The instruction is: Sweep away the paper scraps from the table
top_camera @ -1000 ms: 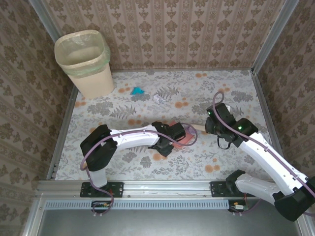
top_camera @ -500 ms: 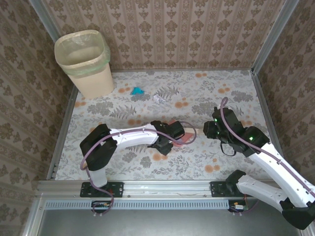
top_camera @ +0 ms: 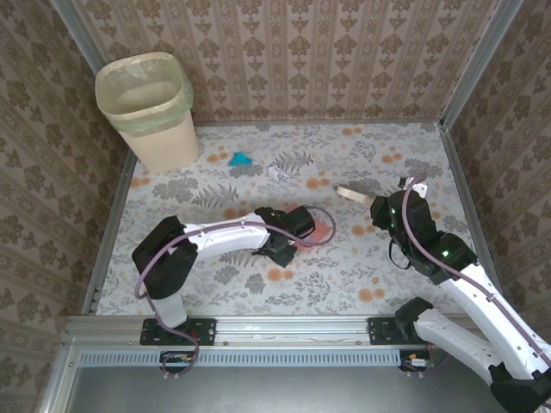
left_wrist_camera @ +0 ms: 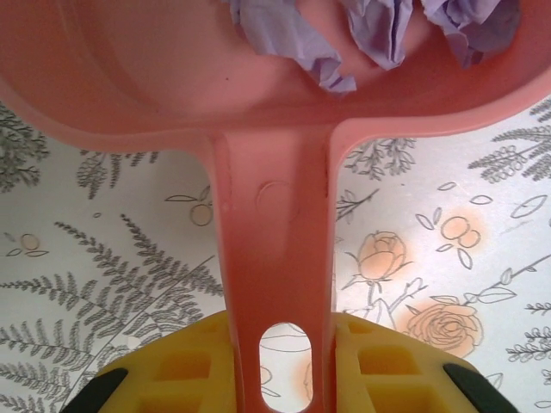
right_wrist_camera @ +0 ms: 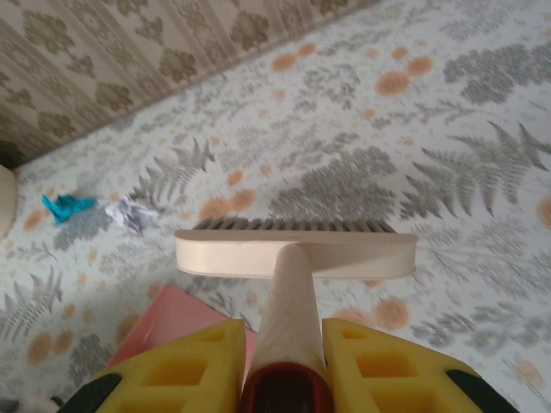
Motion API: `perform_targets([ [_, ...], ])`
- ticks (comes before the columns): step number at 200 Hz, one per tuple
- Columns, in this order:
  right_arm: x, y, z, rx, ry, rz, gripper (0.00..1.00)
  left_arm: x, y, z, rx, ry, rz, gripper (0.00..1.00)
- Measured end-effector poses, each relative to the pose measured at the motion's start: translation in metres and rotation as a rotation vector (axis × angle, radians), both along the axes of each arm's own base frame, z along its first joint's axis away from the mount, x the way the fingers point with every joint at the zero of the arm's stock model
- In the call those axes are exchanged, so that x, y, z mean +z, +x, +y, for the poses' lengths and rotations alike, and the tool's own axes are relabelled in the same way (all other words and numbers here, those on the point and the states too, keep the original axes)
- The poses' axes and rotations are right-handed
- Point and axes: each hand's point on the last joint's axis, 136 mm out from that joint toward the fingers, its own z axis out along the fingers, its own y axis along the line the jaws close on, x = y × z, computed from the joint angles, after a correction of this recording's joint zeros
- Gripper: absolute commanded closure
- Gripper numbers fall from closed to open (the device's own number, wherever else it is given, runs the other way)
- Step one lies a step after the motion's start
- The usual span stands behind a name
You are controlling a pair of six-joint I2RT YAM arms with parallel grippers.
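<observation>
My left gripper (left_wrist_camera: 291,361) is shut on the handle of a pink dustpan (left_wrist_camera: 275,95), which rests on the table (top_camera: 396,284) near the middle (top_camera: 314,225). Lilac paper scraps (left_wrist_camera: 379,30) lie inside the pan. My right gripper (right_wrist_camera: 284,366) is shut on the handle of a pale wooden brush (right_wrist_camera: 295,252), whose head (top_camera: 349,193) hangs above the cloth to the right of the pan. A teal scrap (top_camera: 240,158) and a white scrap (top_camera: 278,173) lie on the cloth at the back. From the right wrist, the teal scrap (right_wrist_camera: 67,206) and white scrap (right_wrist_camera: 129,212) sit far left of the brush.
A cream waste bin (top_camera: 149,107) with a pale green liner stands in the back left corner. Aluminium rails (top_camera: 112,225) edge the table, and brown patterned walls close it in on three sides. Open cloth lies to the right of the brush.
My right arm has lifted the brush off the pan and swung it back and right. The left gripper and dustpan have shifted slightly toward the back.
</observation>
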Motion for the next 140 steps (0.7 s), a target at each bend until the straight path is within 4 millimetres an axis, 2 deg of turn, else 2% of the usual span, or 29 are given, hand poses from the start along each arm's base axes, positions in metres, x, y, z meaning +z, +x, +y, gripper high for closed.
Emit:
perform_targets([
  [39,-0.007,0.04,0.025,0.037,-0.013,-0.022,1.0,0.006,0.014,0.02,0.076,-0.02,-0.013,1.0],
  [67,-0.023,0.086,0.056,0.096,-0.075,0.05,1.0,0.007,0.031,0.041,0.174,-0.034,-0.015,1.0],
  [109,-0.018,0.164,0.105,0.17,-0.172,0.036,1.0,0.0,0.045,0.071,0.295,-0.025,-0.003,1.0],
  [140,-0.024,0.201,0.13,0.21,-0.225,0.023,1.0,-0.002,0.048,0.078,0.33,-0.029,0.005,1.0],
])
